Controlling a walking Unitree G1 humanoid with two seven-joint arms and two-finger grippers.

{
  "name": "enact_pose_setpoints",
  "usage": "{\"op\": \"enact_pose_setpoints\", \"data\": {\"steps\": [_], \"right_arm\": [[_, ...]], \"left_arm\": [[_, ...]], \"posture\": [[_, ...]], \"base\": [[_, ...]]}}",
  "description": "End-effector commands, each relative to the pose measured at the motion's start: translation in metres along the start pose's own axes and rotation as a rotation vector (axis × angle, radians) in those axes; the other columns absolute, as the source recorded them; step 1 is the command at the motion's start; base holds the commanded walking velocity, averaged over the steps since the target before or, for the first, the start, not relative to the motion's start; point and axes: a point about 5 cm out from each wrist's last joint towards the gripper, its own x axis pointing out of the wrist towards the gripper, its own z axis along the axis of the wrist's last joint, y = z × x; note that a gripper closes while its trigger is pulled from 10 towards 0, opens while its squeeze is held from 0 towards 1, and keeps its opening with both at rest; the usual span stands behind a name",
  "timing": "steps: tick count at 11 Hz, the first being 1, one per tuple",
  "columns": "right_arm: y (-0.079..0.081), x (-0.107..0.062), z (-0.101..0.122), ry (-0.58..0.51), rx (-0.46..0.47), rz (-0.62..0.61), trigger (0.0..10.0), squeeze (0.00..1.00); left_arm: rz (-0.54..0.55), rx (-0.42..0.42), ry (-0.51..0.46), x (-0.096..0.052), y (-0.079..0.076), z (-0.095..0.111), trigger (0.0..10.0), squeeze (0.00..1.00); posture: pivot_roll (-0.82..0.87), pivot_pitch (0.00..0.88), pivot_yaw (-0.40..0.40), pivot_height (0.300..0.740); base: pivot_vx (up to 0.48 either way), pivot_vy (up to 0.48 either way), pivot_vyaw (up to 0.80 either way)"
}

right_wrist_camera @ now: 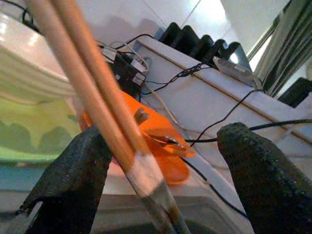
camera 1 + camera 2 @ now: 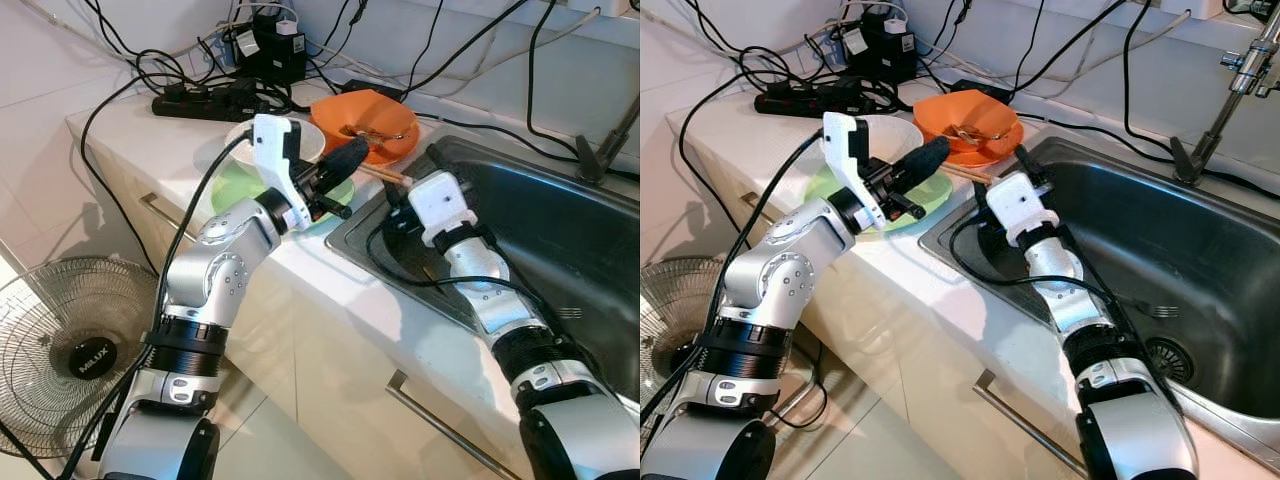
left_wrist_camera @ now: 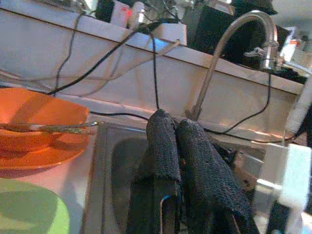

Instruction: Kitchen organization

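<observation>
A pale stone-like counter (image 2: 300,270) carries a stainless-steel sink (image 2: 1200,260), its basin smooth and dark, with a fork (image 2: 1155,311) lying near the drain. Beside the sink's corner sits a glossy orange bowl on a matching plate (image 2: 372,125), metal cutlery resting inside, and next to it a flat green plate (image 2: 830,185) under a white bowl (image 2: 890,135). The left gripper (image 2: 345,160) hovers over the green plate, its two rough-textured black fingers pressed together on a pair of wooden chopsticks. The right gripper (image 1: 161,165) sits at the sink's rim with fingers spread wide; in its wrist view the same pair of chopsticks (image 1: 92,83) with pale metal tips runs between them, touching one finger. A tangle of black cables and a power strip (image 2: 205,100) lines the back wall.
</observation>
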Motion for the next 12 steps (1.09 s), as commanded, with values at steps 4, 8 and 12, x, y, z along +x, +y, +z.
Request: {"op": "enact_pose_setpoints", "data": {"steps": [4, 8, 12], "right_arm": [[0.0059, -0.0021, -0.0001, -0.016, -0.125, 0.044, 1.9, 0.0], [0.0054, -0.0018, -0.0019, -0.005, -0.152, 0.031, 0.0, 0.0], [0.0043, -0.002, -0.0035, 0.006, -0.161, 0.026, 0.0, 0.0]], "left_arm": [[-0.057, 0.015, 0.014, 0.0028, -0.0093, 0.0018, 10.0, 0.0], [-0.052, 0.027, 0.017, 0.0029, -0.0085, 0.0017, 10.0, 0.0], [-0.041, 0.035, 0.011, 0.0039, -0.0075, 0.0017, 10.0, 0.0]], "posture": [[0.21, 0.0, 0.022, 0.74], [0.21, 0.0, 0.023, 0.74], [0.21, 0.0, 0.023, 0.74]], "base": [[0.0, 0.0, 0.0], [0.0, 0.0, 0.0], [0.0, 0.0, 0.0]]}}
